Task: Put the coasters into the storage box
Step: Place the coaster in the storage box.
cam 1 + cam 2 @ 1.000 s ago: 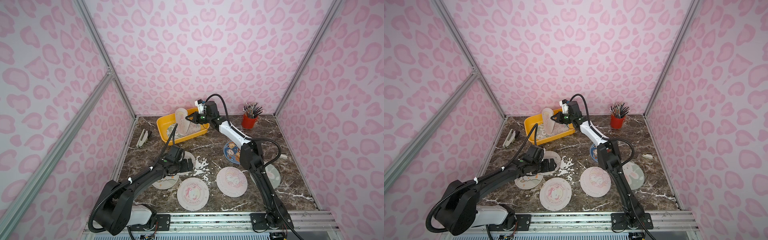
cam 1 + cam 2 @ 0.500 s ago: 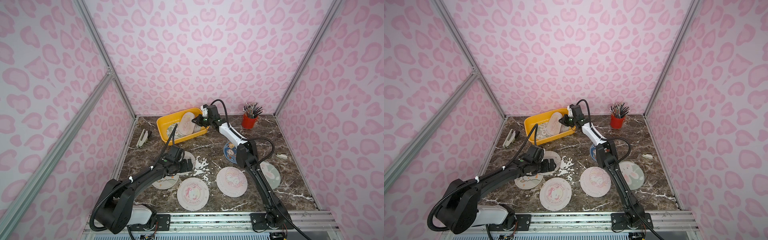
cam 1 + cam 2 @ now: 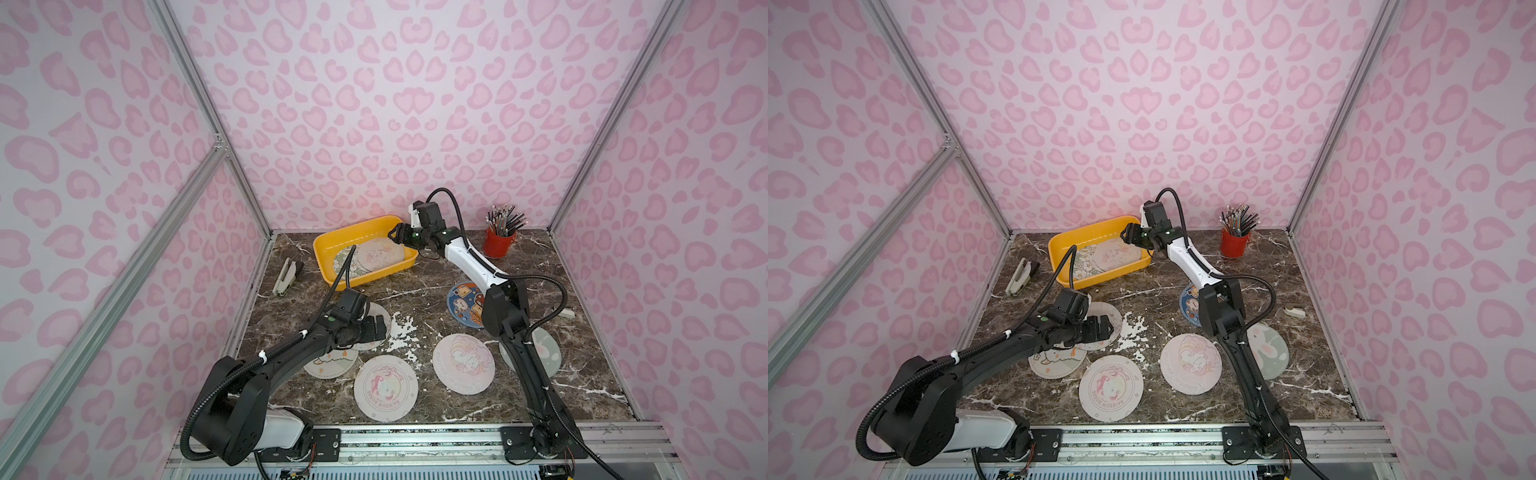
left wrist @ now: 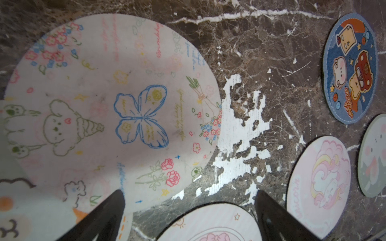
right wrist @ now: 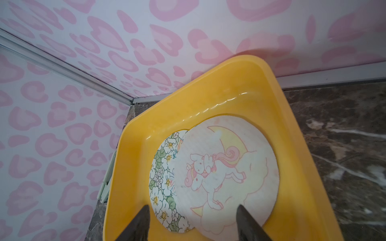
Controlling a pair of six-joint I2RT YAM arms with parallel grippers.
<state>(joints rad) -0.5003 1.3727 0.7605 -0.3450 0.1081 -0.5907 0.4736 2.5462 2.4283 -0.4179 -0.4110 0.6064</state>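
**Marble bench (image 3: 582, 374) with two arms, seen in both top views.**

- **Right arm** (image 3: 469, 262): stretched far back and leftward. The right hand (image 3: 395, 239) is held over the right end of the storage box (image 3: 353, 232). Its fingers (image 5: 140, 225) stand apart, released, with nothing between them.
- **Left arm** (image 3: 291, 357): lying low along the bench. The left hand (image 3: 372, 328) points rightward and is spread wide over the butterfly coaster (image 4: 117, 116), gripping nothing. Whether a fingertip touches the disc cannot be told.
- **Storage box:** at the back left of the bench. Its long axis runs left to right, with the right end turned toward the back wall.
- **In the box:** two coasters lie flat, the unicorn-and-moon coaster (image 5: 225, 173) overlapping the white-flower coaster (image 5: 163, 183).
- **Flat on the bench:**
  - the ringed coaster (image 3: 385, 388), lettered "RAINBOW HORSE", upside down in the top views;
  - the pink unicorn coaster (image 3: 463, 363), lettered "unicorn";
  - the grey-green coaster (image 3: 544, 353), partly behind the right arm;
  - the blue toast coaster (image 3: 463, 303), partly behind that arm's elbow.
- **Other items:** a red pencil cup (image 3: 498, 245) stands upright at the back right. A stapler (image 3: 284, 276) lies left of the box.
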